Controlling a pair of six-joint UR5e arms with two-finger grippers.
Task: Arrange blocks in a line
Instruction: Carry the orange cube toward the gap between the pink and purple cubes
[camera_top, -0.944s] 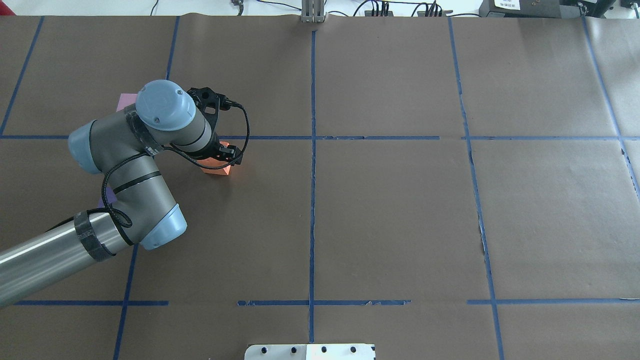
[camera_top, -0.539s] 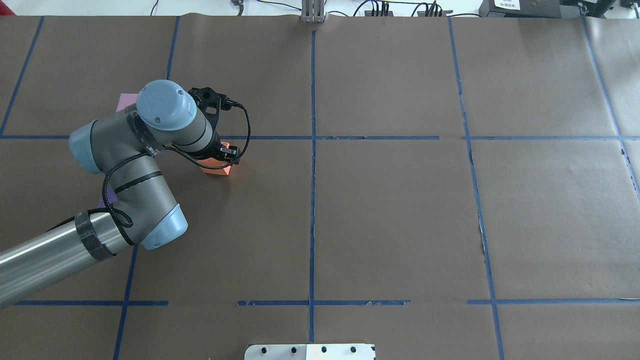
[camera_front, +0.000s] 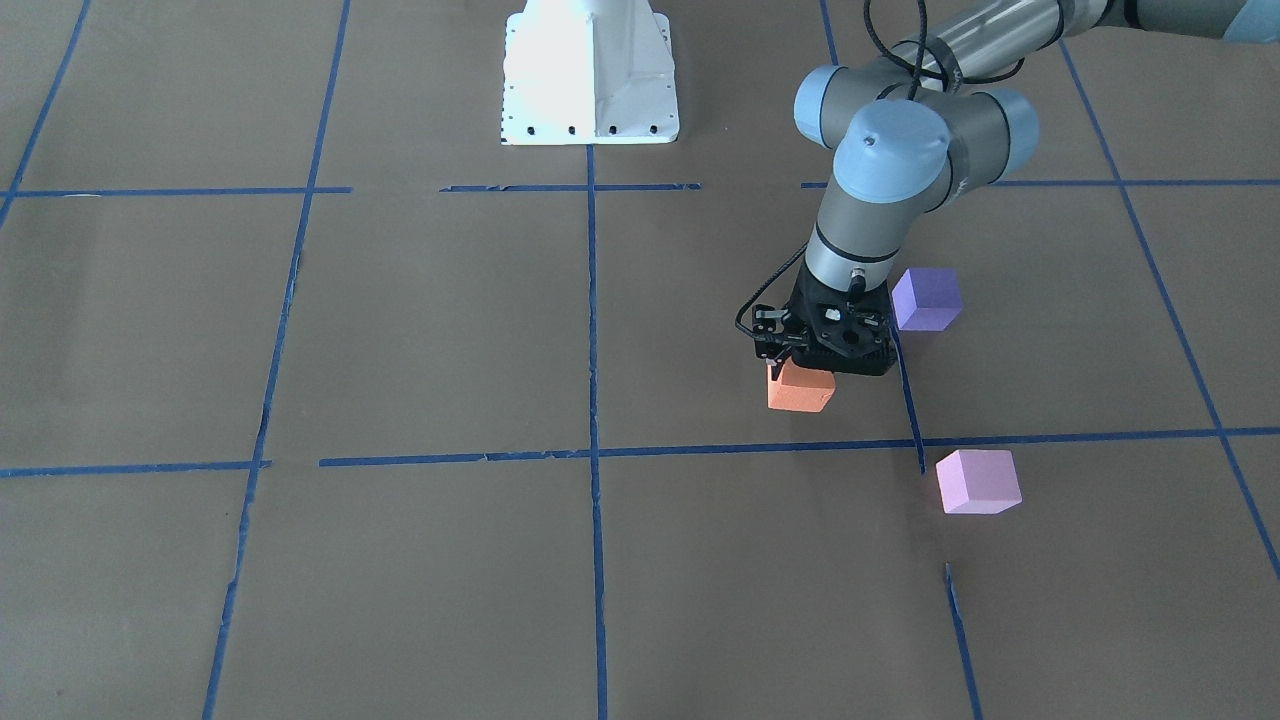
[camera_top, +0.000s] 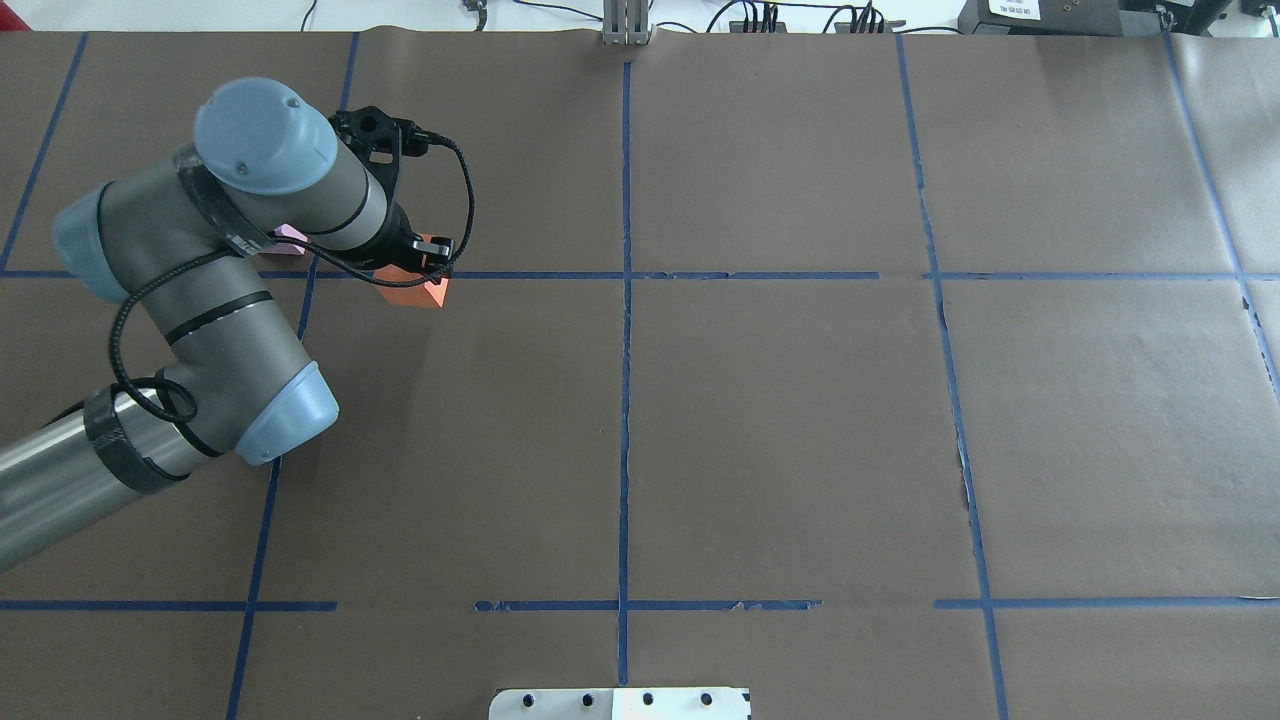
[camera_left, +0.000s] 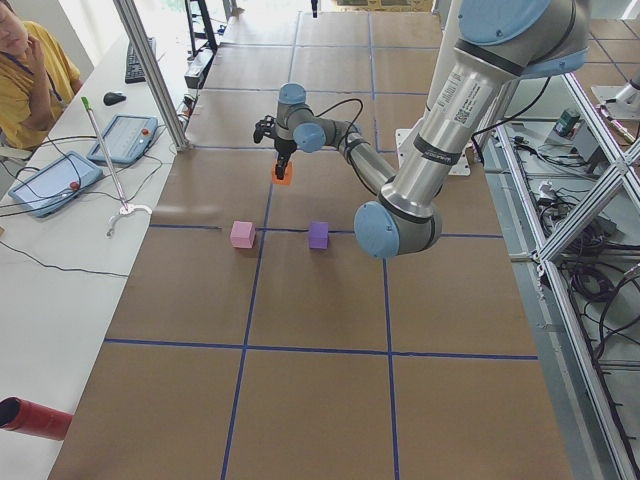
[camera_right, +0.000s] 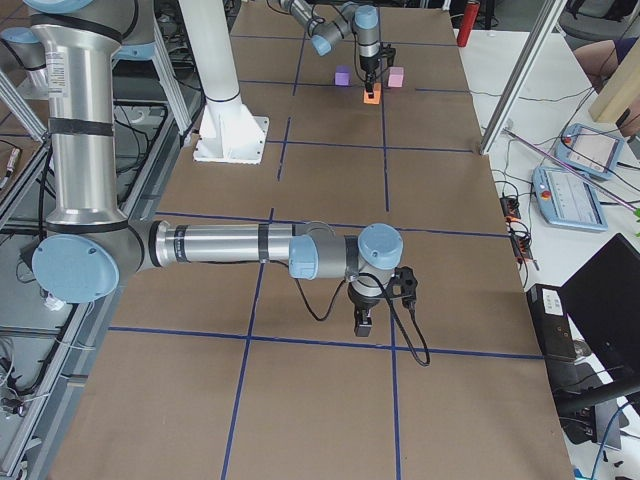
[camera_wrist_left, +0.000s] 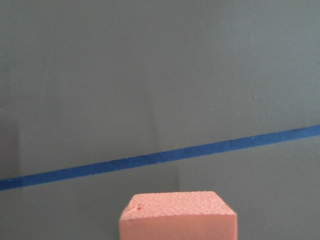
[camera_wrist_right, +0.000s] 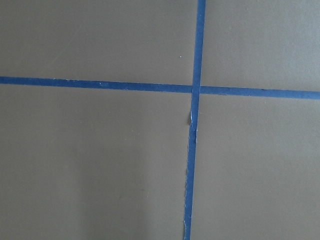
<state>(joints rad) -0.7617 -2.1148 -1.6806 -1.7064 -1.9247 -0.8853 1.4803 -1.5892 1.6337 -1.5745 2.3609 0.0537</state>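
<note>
Your left gripper (camera_front: 800, 372) points straight down at the brown paper-covered table (camera_front: 400, 330). Its two fingers are closed on the orange cube (camera_front: 800, 389), gripping the upper part so that most of the cube shows below the black gripper body. In the left wrist view the cube sits at the bottom centre, directly under the camera, and a strip of blue tape (camera_wrist_left: 165, 156) crosses the paper beyond it. The cube's underside is well clear of the paper. The other two cubes lie on the table, both to the robot's left of the gripper and untouched by it. The violet-purple cube (camera_front: 925, 298) is just beside the gripper body, a little back toward the robot's base. The pale pink cube (camera_front: 978, 481) is farther out, away from the base, across a blue tape line (camera_front: 700, 450) from the gripper and well apart from the orange cube. From overhead, the left arm (camera_top: 250, 200) covers the violet-purple cube and leaves only a sliver of the pink one showing. Your right gripper (camera_right: 361, 325) hangs fingers-down over the table, far off toward the other end, near a crossing of tape lines. It shows only in the right side view, so how far its fingers are spread cannot be told.
</note>
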